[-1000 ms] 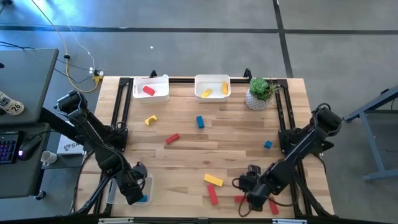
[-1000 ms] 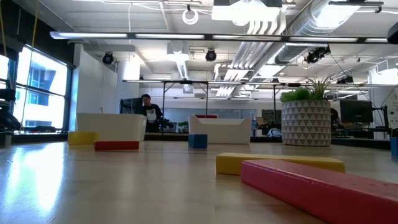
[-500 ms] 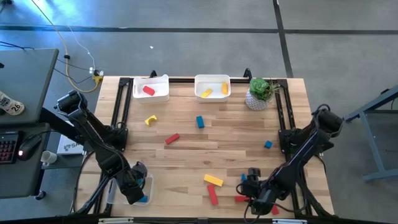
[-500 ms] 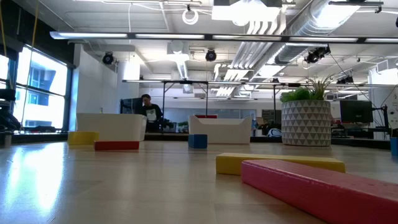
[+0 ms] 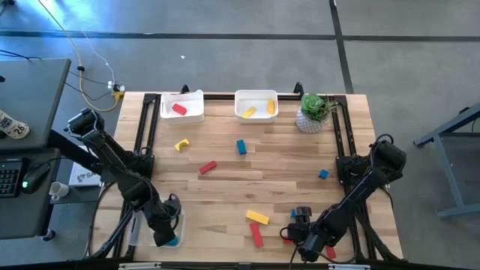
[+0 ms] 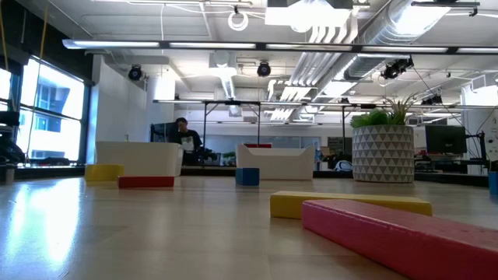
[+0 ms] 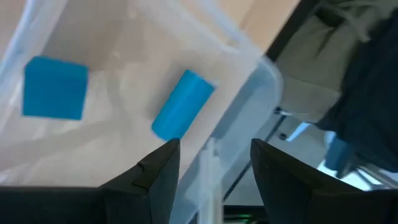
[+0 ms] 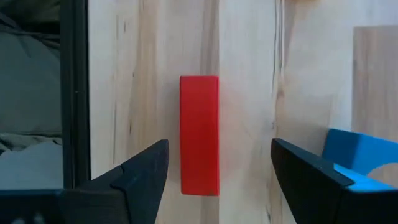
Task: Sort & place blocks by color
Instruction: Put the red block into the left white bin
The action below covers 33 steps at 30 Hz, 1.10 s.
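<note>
Fingers on my left gripper stand apart over the clear bin at the near left corner, holding nothing; two blue blocks lie loose inside it, one square and one a short round bar. Right gripper fingers are spread wide with a red bar lying flat on the wood between them, untouched, near the near right edge, and a blue piece just beside it.

Going by size, I see the wooden surface first, then the potted plant at the far right. Two white bins sit along the far edge: the left one has a red block, the right one has yellow blocks. Loose on the wood are a yellow bar and a red bar near the middle front, a red bar, a yellow arch, a blue block, and a small blue block toward the right.
</note>
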{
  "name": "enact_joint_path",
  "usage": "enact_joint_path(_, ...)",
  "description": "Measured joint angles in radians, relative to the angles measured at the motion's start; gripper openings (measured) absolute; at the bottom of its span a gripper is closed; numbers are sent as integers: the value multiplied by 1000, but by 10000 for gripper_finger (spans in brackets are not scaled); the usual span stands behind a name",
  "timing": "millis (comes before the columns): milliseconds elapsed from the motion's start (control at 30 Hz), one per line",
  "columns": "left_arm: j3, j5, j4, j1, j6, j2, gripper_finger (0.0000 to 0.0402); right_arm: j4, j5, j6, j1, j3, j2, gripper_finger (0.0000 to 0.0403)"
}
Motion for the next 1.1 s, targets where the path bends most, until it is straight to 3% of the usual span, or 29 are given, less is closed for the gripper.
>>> enact_joint_path(533,0,-3,52,83,128,-159,184,8,-32,18,14,4,98,227)
enact_joint_path(667,0,-77,60,140,218,-208,184,2,-21,27,14,4,99,189)
enact_joint_path(900,0,-263,84,276,387,-269,184,-9,-18,34,13,3,101,78)
enact_joint_path(1100,0,-325,180,388,553,-279,184,-14,-15,39,12,-1,76,73)
